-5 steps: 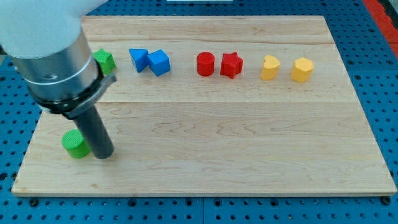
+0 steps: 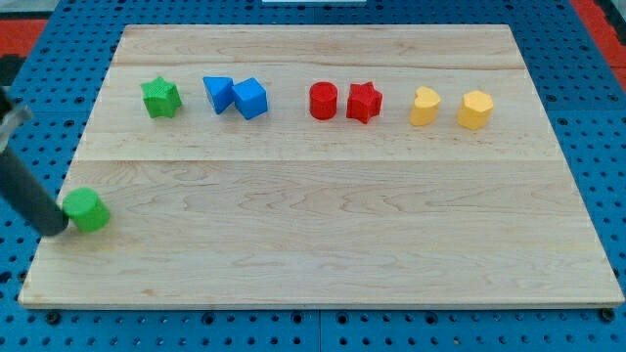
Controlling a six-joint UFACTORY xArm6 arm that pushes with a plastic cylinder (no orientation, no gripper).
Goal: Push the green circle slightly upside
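The green circle [image 2: 88,210] lies near the board's left edge, in the lower left of the view. My tip [image 2: 56,229] is at the end of the dark rod that comes in from the view's left. It touches the green circle's left side, slightly below its middle. A green star [image 2: 160,97] lies further up, at the left end of the row of blocks.
A row of blocks runs along the upper board: blue triangle [image 2: 218,92], blue cube [image 2: 250,98], red cylinder [image 2: 323,100], red star [image 2: 364,101], yellow block [image 2: 424,106] and yellow hexagon [image 2: 474,110]. The wooden board [image 2: 323,244] lies on a blue pegboard.
The arm has swung out to the view's left, uncovering the green star. My tip moved from the green circle's right side to its left. The circle has shifted left and slightly up.
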